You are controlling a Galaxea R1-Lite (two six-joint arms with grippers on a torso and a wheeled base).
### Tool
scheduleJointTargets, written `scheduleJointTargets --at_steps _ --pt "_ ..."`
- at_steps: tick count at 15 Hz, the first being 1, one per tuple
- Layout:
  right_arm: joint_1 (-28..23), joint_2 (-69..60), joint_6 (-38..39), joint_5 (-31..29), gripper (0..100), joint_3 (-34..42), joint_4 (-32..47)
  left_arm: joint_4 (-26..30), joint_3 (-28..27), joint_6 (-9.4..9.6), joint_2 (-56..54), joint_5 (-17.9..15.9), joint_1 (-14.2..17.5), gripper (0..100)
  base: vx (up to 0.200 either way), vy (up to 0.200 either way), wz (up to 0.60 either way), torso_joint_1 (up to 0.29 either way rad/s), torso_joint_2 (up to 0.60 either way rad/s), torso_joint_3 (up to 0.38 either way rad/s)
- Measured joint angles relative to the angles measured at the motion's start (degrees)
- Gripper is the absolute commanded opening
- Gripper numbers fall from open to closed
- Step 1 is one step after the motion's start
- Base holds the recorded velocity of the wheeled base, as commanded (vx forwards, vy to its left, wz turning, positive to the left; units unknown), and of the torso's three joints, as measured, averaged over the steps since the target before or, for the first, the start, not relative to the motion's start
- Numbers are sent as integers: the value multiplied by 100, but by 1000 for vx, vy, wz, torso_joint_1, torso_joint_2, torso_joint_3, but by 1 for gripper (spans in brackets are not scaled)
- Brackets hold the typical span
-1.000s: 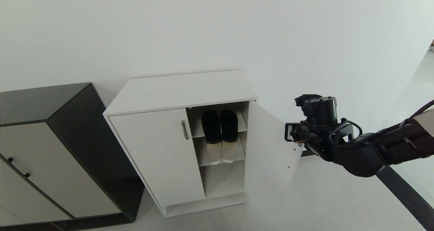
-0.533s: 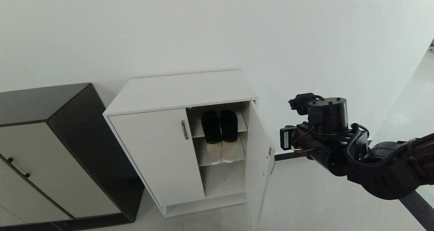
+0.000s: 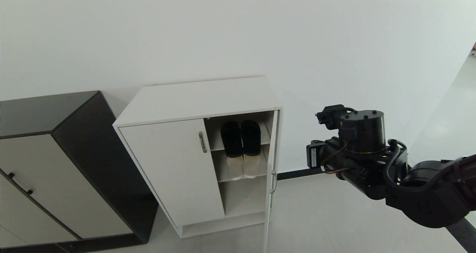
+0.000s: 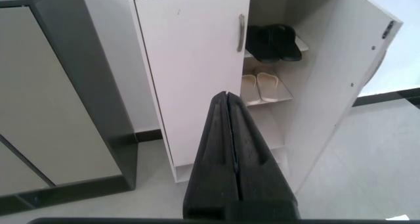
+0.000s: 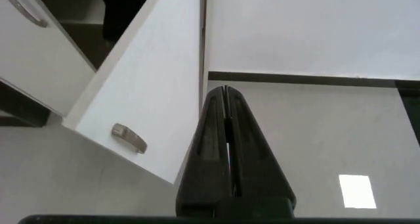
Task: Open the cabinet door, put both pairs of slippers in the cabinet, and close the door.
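White laminate, smooth and matte, flat panels with square edges: the cabinet [image 3: 197, 100] stands against a plain white wall [image 3: 238, 30] on a pale grey floor [image 3: 334, 216]. Its left door [image 3: 174, 167] is shut and carries a slim curved metal handle [image 3: 202, 142].

The right door [image 3: 270, 164] stands partly open, nearly edge-on in the head view, its own metal handle [image 5: 128, 137] on the outer face. Behind it we see three shelf levels. The black slippers [image 3: 241, 137] lie side by side on the top shelf. The white slippers [image 3: 243, 166] lie just below them on the middle shelf. Both pairs look like soft, rounded slides.

A second cabinet [image 3: 55, 164], with a dark frame and pale doors, stands close on the left side. Open floor lies to the right of the swinging door, up to a dark baseboard [image 3: 297, 174].

The right arm [image 3: 372, 167] hangs in that open space, level with the door. The right gripper [image 5: 225, 92] has its fingers pressed together around nothing, its tip to the right of the door, with a visible gap between them. The left gripper [image 4: 226, 96] is likewise closed and empty, pointing at the cabinet front from well apart.
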Motion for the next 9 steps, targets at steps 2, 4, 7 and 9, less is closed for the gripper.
scheduleJointTargets --at_steps 2,4,7,9 --pt "9 0 2 5 0 4 0 0 0 -1 0 0 -2 0 0 0 0 0 0 0" --pt "11 2 0 5 0 15 1 0 0 -1 0 0 -5 0 0 0 600 -2 2 2" --pt "22 0 0 11 0 32 1 -1 0 0 0 -2 0 0 0 0 600 9 4 2" --pt "22 4 0 68 0 59 -7 0 0 -1 0 0 -2 0 0 0 300 1 4 -1"
